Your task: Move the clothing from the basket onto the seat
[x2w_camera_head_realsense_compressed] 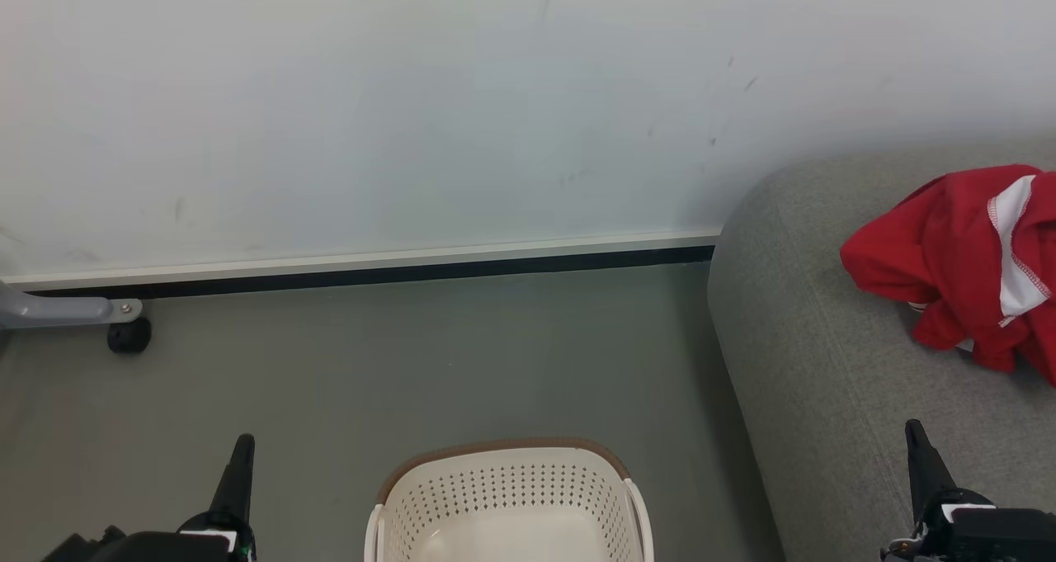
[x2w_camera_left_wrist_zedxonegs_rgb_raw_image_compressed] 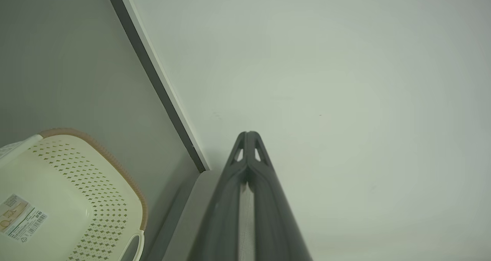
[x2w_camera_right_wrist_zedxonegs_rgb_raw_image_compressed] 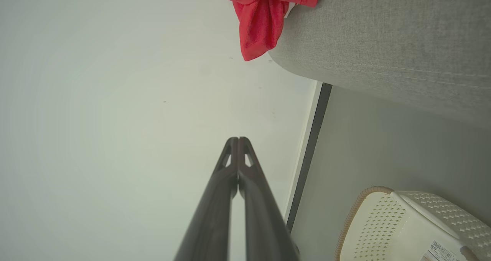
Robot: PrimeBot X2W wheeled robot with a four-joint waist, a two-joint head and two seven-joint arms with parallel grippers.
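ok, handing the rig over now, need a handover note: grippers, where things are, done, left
Left gripper: shut, empty, low left.
Right gripper: shut, empty, low right.
Red and white clothing: crumpled on the seat of the grey sofa.
Laundry basket: on the floor left of the sofa; the inside that shows is bare.
Done: clothing moved, as far as visible.
Left: check the basket's hidden near end.

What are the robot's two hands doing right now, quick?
Left gripper: closed, fingertips touching, holding nothing.
Right gripper: closed, fingertips touching, holding nothing.
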